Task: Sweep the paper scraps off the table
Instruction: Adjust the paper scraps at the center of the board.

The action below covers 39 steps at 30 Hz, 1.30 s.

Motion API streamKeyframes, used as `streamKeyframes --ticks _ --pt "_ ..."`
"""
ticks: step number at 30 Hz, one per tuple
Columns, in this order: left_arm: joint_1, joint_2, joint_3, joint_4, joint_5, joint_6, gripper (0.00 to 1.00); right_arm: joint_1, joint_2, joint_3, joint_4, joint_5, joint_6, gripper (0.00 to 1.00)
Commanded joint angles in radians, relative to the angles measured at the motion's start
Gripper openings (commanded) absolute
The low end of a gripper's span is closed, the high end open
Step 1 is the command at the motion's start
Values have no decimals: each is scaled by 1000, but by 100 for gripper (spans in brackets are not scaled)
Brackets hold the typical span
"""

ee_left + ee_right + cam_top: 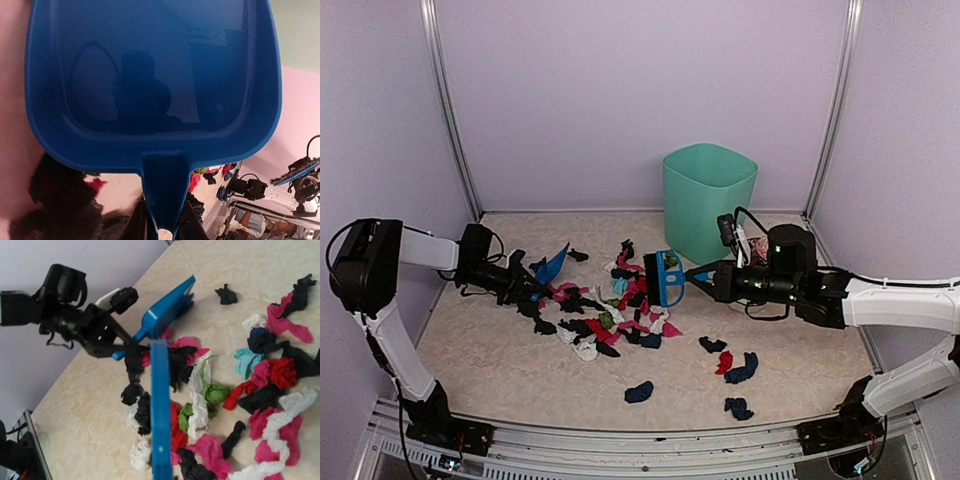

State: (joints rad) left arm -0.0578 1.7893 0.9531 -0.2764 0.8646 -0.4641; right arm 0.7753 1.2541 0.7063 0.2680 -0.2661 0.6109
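Note:
The paper scraps [610, 315] lie in a loose pile of black, pink, red, white and green bits mid-table [500, 360]. A few dark blue and red ones [740, 367] lie apart at the front right. My left gripper [523, 281] is shut on the handle of a blue dustpan [552, 266], which is tilted up at the pile's left edge. The empty pan fills the left wrist view [150, 75]. My right gripper [705, 275] is shut on a blue brush [665, 278] held over the pile's right side. The brush [160, 410] hangs above the scraps [210, 392].
A green bin [708, 200] stands at the back, right of centre, just behind my right gripper. Lilac walls close the left, back and right sides. A metal rim [620, 440] runs along the table's front edge.

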Motion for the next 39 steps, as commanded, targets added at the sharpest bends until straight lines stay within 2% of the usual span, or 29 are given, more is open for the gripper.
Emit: streamKeyframes --ticks 1,8,11,14,20,25,27,31,39 --pt "-66 -109 -100 10 17 -23 0 -8 -47 -24 33 -6 11 0" --pt "-253 -271 -197 70 1 -132 0 -8 -88 -42 21 -6 12 0" --pt "-340 -375 -185 86 -14 -185 0 -8 -107 -46 15 -5 12 0" --pt "-372 -459 -133 25 -83 -211 0 -8 -125 -46 4 -3 9 0" --pt "-366 -648 -81 -141 -339 -284 0 -7 -142 -53 -12 4 5 0" --pt "-376 -786 -152 -185 -568 -408 0 -6 -163 -79 -19 8 7 0" --pt "-373 -850 -214 -158 -626 -455 0 -6 -166 -90 -18 12 7 0" --pt "-367 -912 -367 -28 -629 -544 0 -5 -168 -100 -21 6 10 0" --pt "-370 -879 -584 214 -569 -606 0 -5 -172 -112 -35 14 9 0"
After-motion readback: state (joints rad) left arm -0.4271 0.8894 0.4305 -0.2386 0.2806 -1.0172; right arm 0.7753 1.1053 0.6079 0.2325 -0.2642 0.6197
